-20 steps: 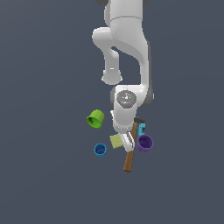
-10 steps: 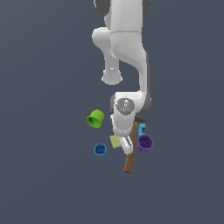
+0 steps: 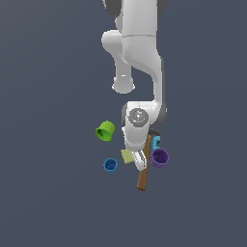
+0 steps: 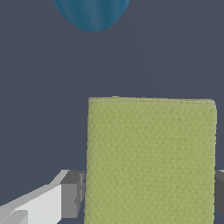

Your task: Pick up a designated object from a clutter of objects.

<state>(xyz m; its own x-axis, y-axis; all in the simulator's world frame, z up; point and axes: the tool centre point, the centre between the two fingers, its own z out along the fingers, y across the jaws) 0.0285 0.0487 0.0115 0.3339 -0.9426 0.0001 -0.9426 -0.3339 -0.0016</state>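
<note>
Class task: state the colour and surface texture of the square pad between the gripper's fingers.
The pad is yellow-green with a fine speckled, sponge-like texture, clearest in the wrist view.

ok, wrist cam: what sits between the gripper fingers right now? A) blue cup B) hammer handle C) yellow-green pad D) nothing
C: the speckled yellow-green pad fills the gap, with a finger pad beside each of its two opposite edges; the blue cup lies beyond it, clear of the fingers.
</note>
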